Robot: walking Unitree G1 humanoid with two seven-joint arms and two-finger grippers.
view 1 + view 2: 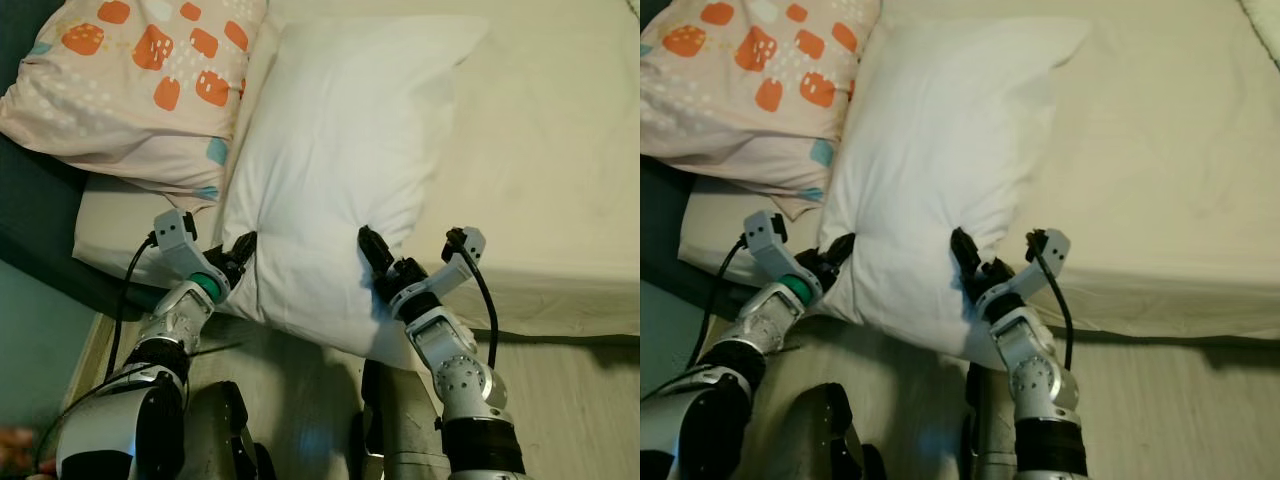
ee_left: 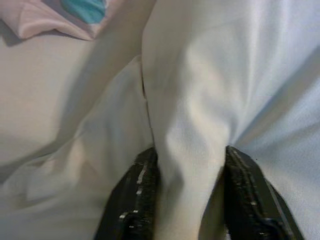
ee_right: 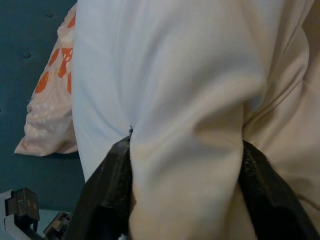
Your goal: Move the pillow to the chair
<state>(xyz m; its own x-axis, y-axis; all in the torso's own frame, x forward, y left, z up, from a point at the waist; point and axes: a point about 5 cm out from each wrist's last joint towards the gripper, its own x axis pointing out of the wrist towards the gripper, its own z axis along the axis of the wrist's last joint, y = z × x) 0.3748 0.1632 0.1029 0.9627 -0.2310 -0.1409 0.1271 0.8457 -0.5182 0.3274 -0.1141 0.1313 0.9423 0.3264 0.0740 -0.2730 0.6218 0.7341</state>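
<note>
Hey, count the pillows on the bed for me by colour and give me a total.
Plain white pillow, pinched near its lower edge by the left gripper and right gripper: 1
Pink pillow with orange and teal patches: 1
Total: 2

I am standing in a bedroom of a home. Before me is a bed covered with a cream fitted sheet, its mattress edge running just above a pale wood-look floor. At the head of the bed lie two pillows: a plain white pillow and, beside it, a patterned pillow printed with orange and teal blocks. Behind that one rises a dark teal upholstered headboard with button tufting, the kind of furnishing found in a sleeping room.
</note>
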